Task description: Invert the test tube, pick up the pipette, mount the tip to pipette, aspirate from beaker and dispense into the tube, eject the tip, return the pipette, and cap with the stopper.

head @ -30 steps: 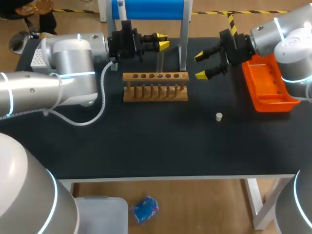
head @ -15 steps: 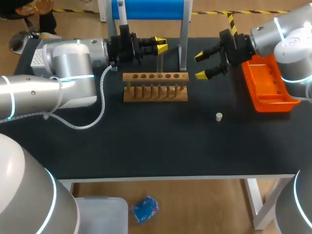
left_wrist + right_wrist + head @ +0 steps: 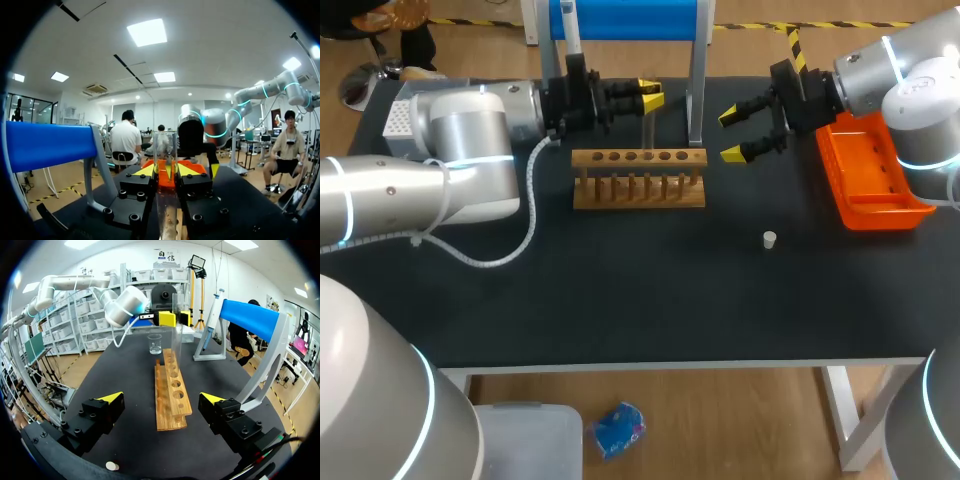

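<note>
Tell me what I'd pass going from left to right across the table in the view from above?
White box → wooden rack → small white stopper → orange tray.

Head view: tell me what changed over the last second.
The left gripper, shut on the test tube, edged slightly toward the rack, and its arm shifted a little with it. Nothing was taken hold of or let go. The right gripper stayed open in place; the rack and the stopper did not move.
</note>
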`<state>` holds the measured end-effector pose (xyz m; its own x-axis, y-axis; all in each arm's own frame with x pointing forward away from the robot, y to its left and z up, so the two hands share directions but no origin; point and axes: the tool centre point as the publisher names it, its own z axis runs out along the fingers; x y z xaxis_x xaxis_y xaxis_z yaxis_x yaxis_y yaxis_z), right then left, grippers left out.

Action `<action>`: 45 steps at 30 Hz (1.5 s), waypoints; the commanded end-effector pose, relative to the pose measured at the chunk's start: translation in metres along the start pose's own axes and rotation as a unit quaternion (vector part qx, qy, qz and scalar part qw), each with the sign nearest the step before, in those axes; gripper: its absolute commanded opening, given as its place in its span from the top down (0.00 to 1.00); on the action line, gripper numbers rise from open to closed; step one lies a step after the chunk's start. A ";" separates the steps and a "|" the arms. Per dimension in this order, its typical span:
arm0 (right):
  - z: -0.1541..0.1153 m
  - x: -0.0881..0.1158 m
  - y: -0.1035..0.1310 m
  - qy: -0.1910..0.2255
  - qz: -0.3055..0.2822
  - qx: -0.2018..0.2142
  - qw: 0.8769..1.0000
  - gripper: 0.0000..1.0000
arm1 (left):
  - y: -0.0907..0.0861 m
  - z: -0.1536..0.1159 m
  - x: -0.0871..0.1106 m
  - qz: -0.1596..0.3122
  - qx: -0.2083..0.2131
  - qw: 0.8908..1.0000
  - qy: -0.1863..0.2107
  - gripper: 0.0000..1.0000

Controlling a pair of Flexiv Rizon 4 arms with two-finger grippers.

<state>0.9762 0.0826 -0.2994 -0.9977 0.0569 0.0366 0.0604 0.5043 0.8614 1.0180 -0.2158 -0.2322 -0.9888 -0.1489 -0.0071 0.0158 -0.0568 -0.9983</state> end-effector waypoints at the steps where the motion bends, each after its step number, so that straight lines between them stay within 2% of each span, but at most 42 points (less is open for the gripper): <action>1: 0.000 0.000 0.000 0.000 0.000 0.000 1.000 0.00 | 0.005 -0.001 0.001 0.001 0.006 1.000 -0.001 1.00; 24: 0.000 0.000 0.000 0.000 0.000 0.000 1.000 0.00 | 0.032 -0.005 -0.009 -0.003 0.021 1.000 -0.004 1.00; 36: 0.000 0.000 0.000 0.000 0.000 0.000 1.000 0.00 | 0.045 -0.007 -0.011 -0.028 0.019 0.999 -0.012 1.00; 45: 0.000 0.000 0.000 0.000 0.000 0.000 1.000 0.00 | 0.047 -0.007 -0.011 -0.037 0.012 0.999 -0.011 1.00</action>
<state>0.9762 0.0827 -0.2994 -0.9977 0.0569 0.0366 0.0604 0.5042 0.8614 1.0262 -0.2096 -0.2789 -0.9830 -0.1708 0.0667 -0.0511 -0.0940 -0.9943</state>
